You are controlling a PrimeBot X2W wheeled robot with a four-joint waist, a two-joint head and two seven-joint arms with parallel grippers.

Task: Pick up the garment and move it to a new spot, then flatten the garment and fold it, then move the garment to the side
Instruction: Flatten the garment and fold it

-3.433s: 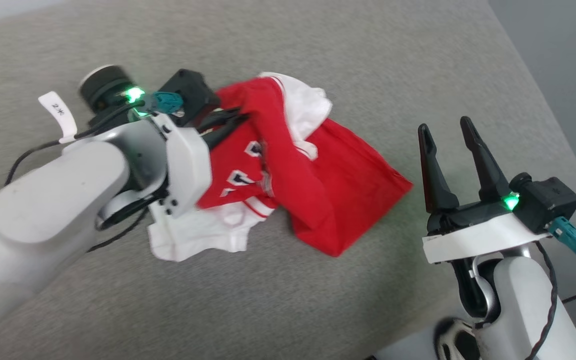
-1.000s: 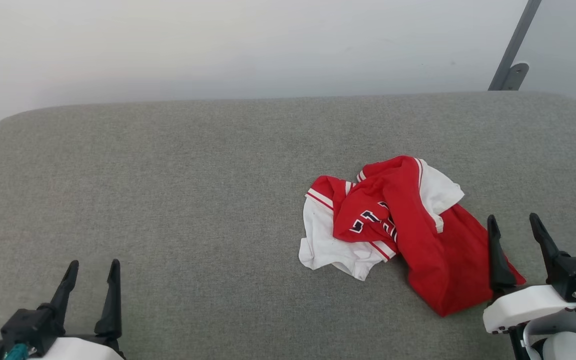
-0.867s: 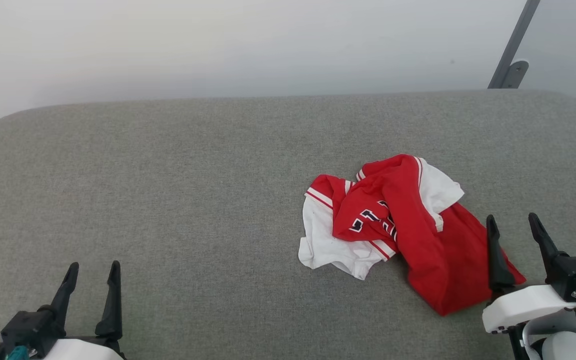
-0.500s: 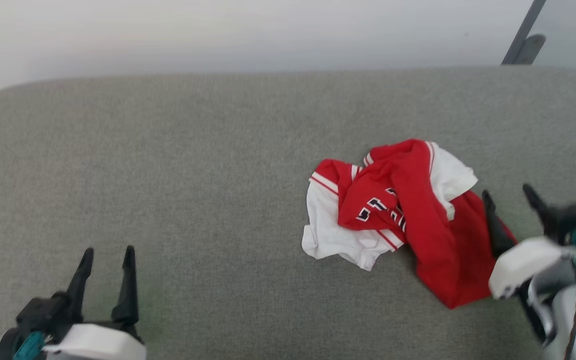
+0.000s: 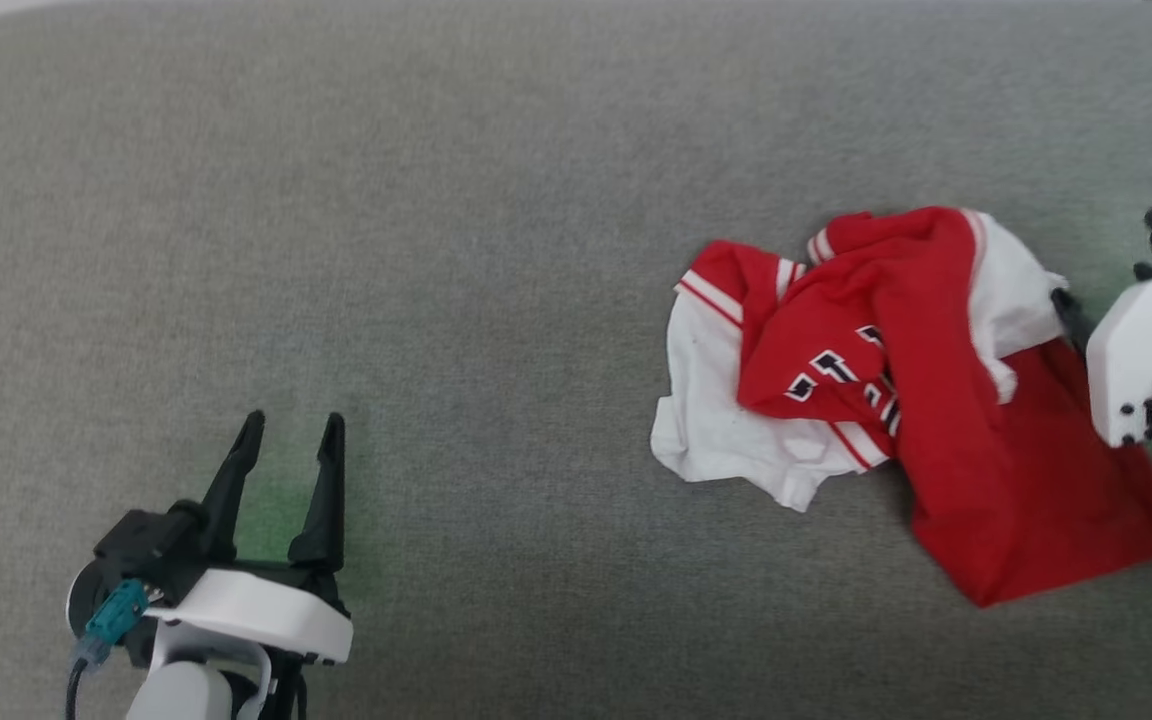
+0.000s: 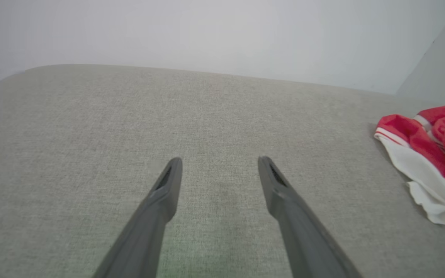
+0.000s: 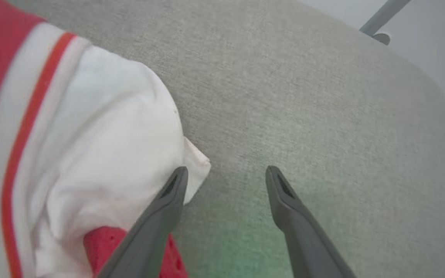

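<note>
surface [image 5: 436,250]: grey woven cloth cover, rounded far-left corner in the head view; far edge meets a pale wall [image 6: 207,31] in the left wrist view
garment [image 5: 936,400]: crumpled heap toward the right end of the surface, lying flat on it, not folded
garment, make-up: red body, white sleeves, red-and-white striped trim; part of the black-and-white lettering shows on a red fold near the middle of the heap, too bunched to read
garment, lie: one white sleeve spills toward the surface's middle, the other sits on the far-right side of the heap; a plain red panel runs out toward the near right
left pincer [image 5: 294,417]: near-left part of the surface, well apart from the garment, fingers spread, bare cloth cover between them
left pincer, wrist view [image 6: 219,160]: both fingers point at the far edge; the garment's [image 6: 431,162] white sleeve and red trim show off to the right side
right pincer [image 7: 226,170]: at the heap's right side, fingers spread
right pincer, contact: one fingertip [image 7: 178,179] sits at the edge of the white sleeve, the other over bare surface; whether it touches the cloth, cannot tell
right pincer, head view: white wrist housing overlaps the red panel, fingers mostly hidden
light: faint green tint on the surface by each pincer
background: a grey metal post [image 7: 381,15] beyond the surface's far corner in the right wrist view
</note>
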